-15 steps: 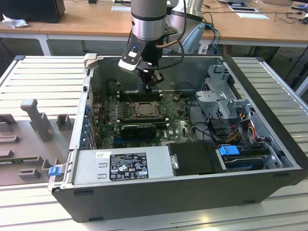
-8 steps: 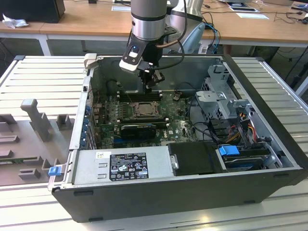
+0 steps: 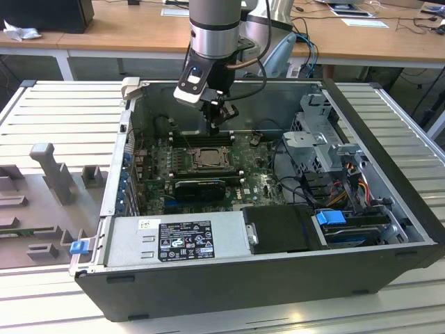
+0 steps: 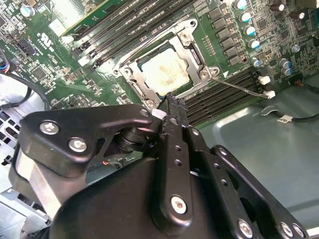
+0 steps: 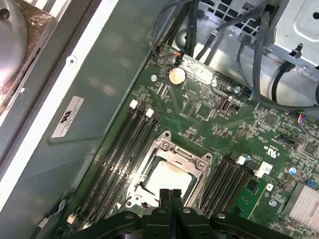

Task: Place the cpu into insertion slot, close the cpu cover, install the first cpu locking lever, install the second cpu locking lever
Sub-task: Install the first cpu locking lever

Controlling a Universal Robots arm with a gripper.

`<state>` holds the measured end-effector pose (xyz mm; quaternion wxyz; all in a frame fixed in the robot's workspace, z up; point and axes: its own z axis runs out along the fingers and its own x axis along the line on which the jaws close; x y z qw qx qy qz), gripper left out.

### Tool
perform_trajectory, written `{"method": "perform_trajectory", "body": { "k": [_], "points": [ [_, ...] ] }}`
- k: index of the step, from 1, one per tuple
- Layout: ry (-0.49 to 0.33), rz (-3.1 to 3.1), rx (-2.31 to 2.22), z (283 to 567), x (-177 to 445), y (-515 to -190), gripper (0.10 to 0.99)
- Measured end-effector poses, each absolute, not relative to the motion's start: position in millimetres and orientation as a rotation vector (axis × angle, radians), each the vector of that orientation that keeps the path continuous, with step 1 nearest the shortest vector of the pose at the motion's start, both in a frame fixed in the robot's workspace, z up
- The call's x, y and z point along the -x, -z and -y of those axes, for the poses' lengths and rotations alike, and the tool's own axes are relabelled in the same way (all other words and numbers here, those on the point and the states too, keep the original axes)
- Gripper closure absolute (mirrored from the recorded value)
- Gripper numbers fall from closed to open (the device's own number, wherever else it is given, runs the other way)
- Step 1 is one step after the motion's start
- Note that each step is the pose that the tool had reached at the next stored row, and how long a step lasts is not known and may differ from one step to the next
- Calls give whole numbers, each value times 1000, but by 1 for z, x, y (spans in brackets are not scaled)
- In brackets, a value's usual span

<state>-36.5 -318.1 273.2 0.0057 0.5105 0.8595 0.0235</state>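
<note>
The cpu (image 4: 167,72) lies flat in the insertion slot (image 3: 207,158), pale metal top up. It is square, so no axis is longer, and its edges run parallel to the RAM slots (image 5: 122,149) on both sides. The cpu cover (image 5: 182,155) lies down around it, mid-motherboard (image 5: 209,119). A thin lever (image 4: 239,85) juts out from one corner of the slot. The hand (image 5: 169,195) hangs over the slot's edge, its fingers pressed together and empty.

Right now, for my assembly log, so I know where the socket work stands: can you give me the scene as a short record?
cpu: seated in the insertion slot
cpu cover: flat over it, metal top showing through its window
locking lever: one thin rod sticking out from the socket corner
gripper: shut, holding nothing, at the socket's edge
</note>
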Motion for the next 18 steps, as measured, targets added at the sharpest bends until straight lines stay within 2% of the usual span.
{"method": "perform_trajectory", "body": {
  "k": [18],
  "points": [
    [-74, -2755, -1487, 318, 37, -273, 980]
  ]
}}
